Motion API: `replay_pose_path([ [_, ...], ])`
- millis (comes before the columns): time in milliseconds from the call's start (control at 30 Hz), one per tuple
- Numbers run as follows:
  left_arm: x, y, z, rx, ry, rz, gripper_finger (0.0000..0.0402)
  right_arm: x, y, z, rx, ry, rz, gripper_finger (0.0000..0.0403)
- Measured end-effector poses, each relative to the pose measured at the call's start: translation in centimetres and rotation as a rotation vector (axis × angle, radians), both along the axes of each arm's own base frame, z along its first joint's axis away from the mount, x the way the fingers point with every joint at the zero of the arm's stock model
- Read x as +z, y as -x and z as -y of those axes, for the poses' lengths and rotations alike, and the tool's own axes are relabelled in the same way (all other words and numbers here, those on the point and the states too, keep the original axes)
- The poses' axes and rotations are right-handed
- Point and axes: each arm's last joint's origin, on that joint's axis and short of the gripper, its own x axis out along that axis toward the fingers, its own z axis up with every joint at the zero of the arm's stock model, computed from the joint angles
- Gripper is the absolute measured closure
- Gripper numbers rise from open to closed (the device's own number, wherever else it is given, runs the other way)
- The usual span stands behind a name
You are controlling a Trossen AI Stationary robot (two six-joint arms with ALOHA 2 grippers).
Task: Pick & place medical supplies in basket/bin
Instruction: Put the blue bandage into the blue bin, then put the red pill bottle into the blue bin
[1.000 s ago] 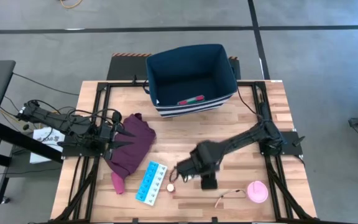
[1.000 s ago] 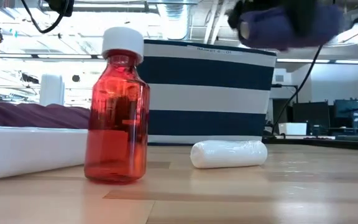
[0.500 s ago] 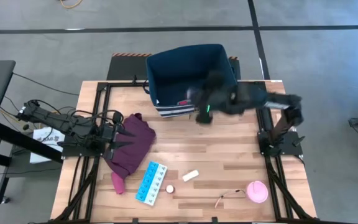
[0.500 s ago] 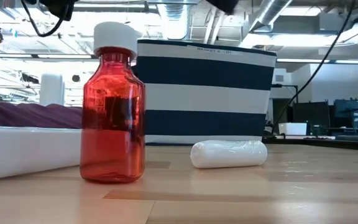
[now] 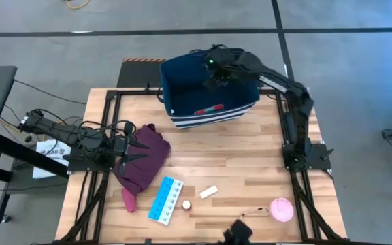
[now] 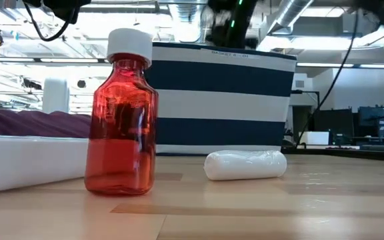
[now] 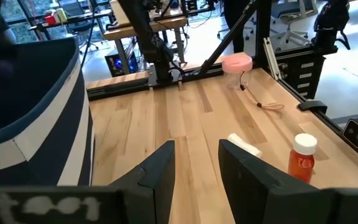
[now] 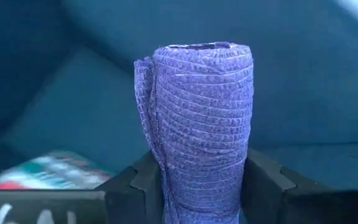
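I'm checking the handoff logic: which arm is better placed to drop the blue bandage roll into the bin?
The right. Its gripper hangs over the open bin, fingers shut on the blue bandage roll, bin floor below. The left gripper rests open by the maroon cloth, holding nothing.

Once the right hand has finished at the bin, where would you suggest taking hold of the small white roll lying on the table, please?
Probably across the middle of the white roll, coming straight down from above. It lies flat on its side on the table, a short cylinder with rounded ends, so fingers closing across its narrow width should seat best. The red bottle and pill organizer lie close on one side; the opposite side is open.
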Motion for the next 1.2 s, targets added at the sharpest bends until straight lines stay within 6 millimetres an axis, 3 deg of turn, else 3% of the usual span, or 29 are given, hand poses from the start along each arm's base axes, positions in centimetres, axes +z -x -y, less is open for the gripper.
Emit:
replay_pose_path([
  [167, 0.0, 0.0, 0.0, 0.0, 0.001, 0.001, 0.0288, -4.7, -2.1, 2.0, -0.011, -0.061, -0.103, 0.025],
  [467, 0.0, 0.0, 0.0, 0.001, 0.003, 0.003, 0.0288, -9.0, -4.2, 2.3, 0.101, -0.21, -0.149, 0.019],
  [633, 0.0, 0.0, 0.0, 0.003, 0.008, 0.003, 0.0288, -10.2, -4.6, 2.2, 0.092, -0.236, -0.186, 0.0165],
  [800, 0.0, 0.0, 0.0, 0.006, 0.008, 0.005, 0.0288, -8.4, -3.8, 1.4, 0.095, -0.245, -0.215, 0.0171],
  [1000, 0.2, 0.0, 0.0, 0.007, 0.013, 0.016, 0.0288, -1.0, -2.4, -1.3, 0.075, -0.203, -0.099, 0.0189],
  [1200, 0.1, -0.2, 0.0, 0.033, 0.01, 0.013, 0.0288, 4.0, -0.5, -7.6, 0.215, -0.17, 0.011, 0.0205],
])
